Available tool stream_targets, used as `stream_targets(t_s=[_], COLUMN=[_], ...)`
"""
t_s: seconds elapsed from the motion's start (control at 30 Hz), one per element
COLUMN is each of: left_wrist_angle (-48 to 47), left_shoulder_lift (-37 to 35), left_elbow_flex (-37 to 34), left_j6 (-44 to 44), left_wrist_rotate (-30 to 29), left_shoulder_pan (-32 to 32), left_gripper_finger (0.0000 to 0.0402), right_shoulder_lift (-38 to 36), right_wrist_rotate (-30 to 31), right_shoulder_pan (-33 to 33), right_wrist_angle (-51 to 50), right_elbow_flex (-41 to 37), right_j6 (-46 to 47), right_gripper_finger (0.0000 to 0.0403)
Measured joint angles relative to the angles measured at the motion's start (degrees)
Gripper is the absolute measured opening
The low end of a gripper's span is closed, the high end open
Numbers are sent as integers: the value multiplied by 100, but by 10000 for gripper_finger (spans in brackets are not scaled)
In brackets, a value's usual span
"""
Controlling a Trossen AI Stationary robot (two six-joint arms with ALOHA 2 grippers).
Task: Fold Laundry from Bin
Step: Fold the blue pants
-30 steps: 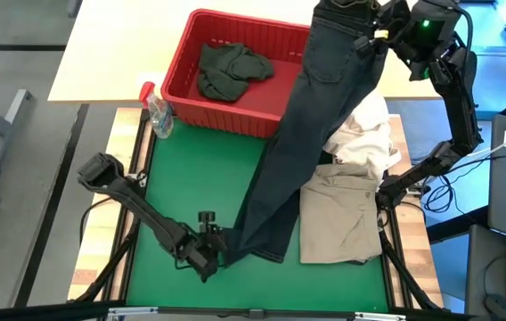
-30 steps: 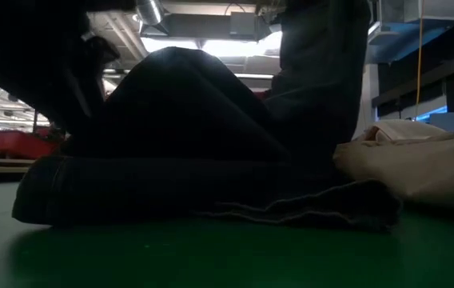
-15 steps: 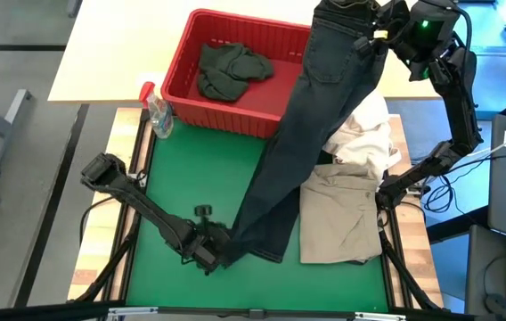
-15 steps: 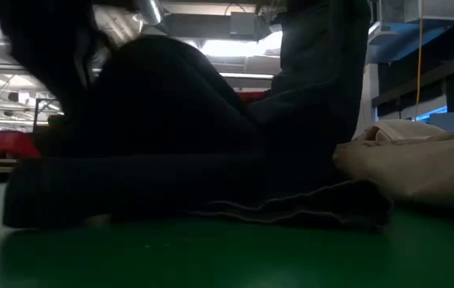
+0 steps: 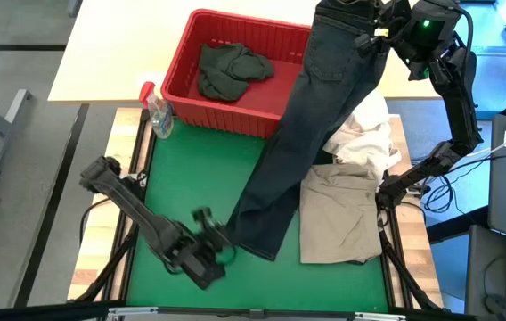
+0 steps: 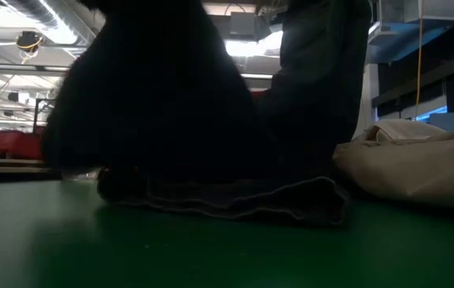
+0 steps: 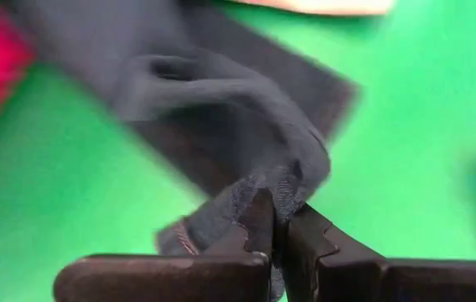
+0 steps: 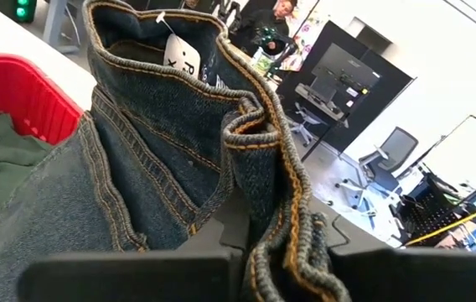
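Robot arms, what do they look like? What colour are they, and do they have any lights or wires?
Both arms are black, built from slim jointed links. The left gripper has two dark, flat fingers with notched edges. The right gripper sits on a chunky black wrist with a small green light glowing on it, and black cables run along that arm.

Dark jeans (image 5: pixel 302 134) held up beside red bin (image 5: pixel 182 76)
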Motion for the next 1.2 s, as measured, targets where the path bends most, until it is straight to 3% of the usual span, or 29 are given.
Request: stream_targets(t_s=[0.07,0.13,0.2,0.3,0.4,0.53,0.6,0.7,0.83,1.03,1.1,1.2], left_wrist_angle=[967,1209,716,-906,-2604,-1818,-2021,-2162,-2391,-2138,-2159,-2207], left_shoulder_lift=[133,162,135,-8,-129,-729,-893,-975,-1017,-1230,-1345,-1482], left_elbow_flex=[-297,-437,-354,152,914,1550,2081,2589,2663,2665,2671,2671], left_j6=[394,525,532,361,142,1055,1276,1538,2001,3432,3757,3834], left_wrist_rotate=[310,701,1053,1071,608,-665,-1365,-1861,-2363,-4099,-4166,-3722], left_shoulder_pan=[3,22,71,75,176,506,600,498,323,488,677,887], left_gripper_finger=[3,4,3,2,2,2,2,2,2,2,2,2], right_shoulder_lift=[0,0,0,0,2,2,4,4,15,64,66,98], right_wrist_rotate=[-41,-46,-46,-83,-194,-201,-197,-203,-343,-352,-350,-370], right_shoulder_pan=[0,0,0,0,0,0,0,0,0,0,-2,-137], right_wrist_angle=[0,-2,-2,-2,3,76,126,230,236,317,429,810], right_elbow_flex=[0,0,0,0,0,-2,-2,-2,-2,-2,-2,-4], right_j6=[23,45,66,191,312,330,330,336,316,216,185,120], right_gripper_finger=[43,43,43,43,43,43,43,43,43,43,43,43])
